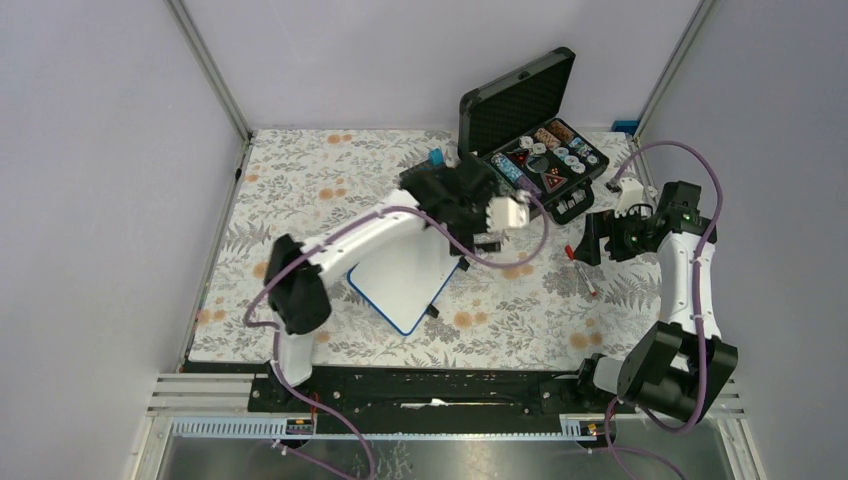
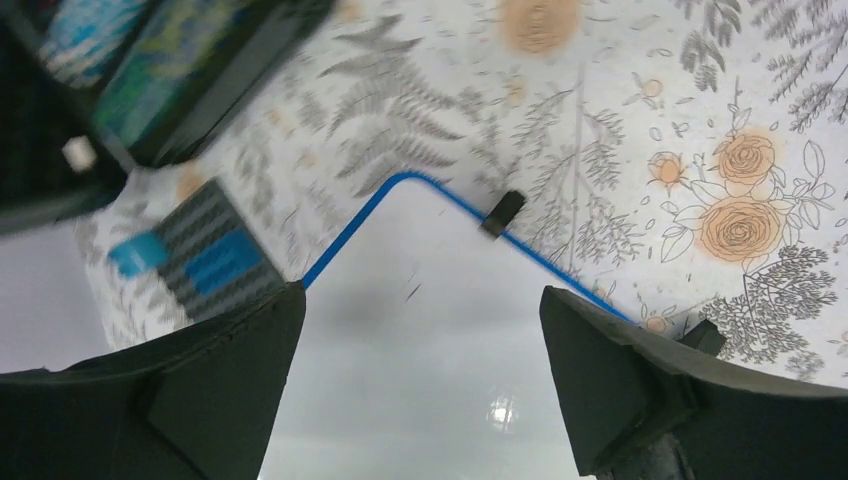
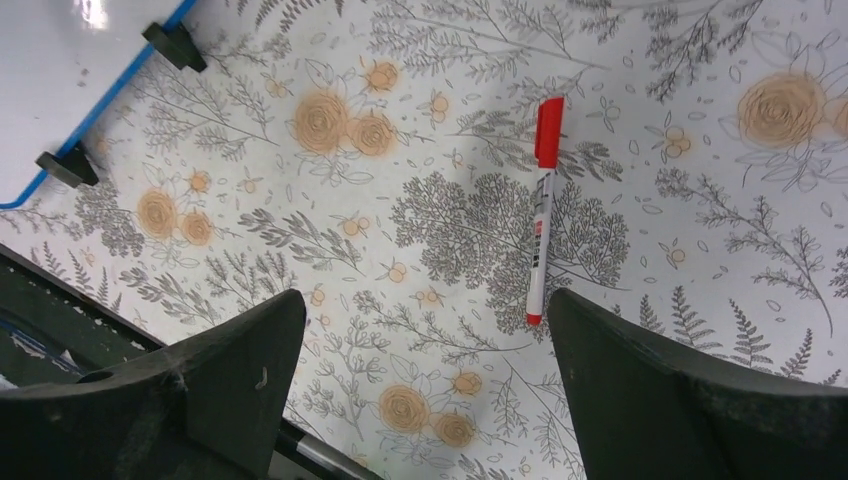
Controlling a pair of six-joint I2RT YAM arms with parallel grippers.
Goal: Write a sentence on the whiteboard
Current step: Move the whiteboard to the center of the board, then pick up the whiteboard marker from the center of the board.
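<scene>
On the flowered worktop [image 1: 300,200], top view: the whiteboard [image 1: 400,290] lies flat near the middle, turned at an angle. It has a blue frame, and its far corner is hidden under the left arm [image 1: 350,235]. Behind it stands an open black case [image 1: 530,140] with a foam lid and small round pieces inside; any labels are too small to read. A red-capped pen [image 1: 584,272] lies right of the board, well apart from it and near the right tool [image 1: 588,240].

Left wrist view: the left tool [image 2: 420,300] is spread wide, nothing between its fingers [image 2: 200,380], and hangs over a corner of the board. The board surface seen here is white, with one tiny dark fleck and a glare spot. Black feet [image 2: 502,211] sit on the blue edge. A grey studded plate [image 2: 205,260] with a blue patch is at left, blurred.

Right wrist view: the right tool is spread wide and empty, above the pen without touching it. The pen lies flat on the worktop, red cap pointing away. The white barrel carries print, unreadable. A board corner shows top left with two feet.
</scene>
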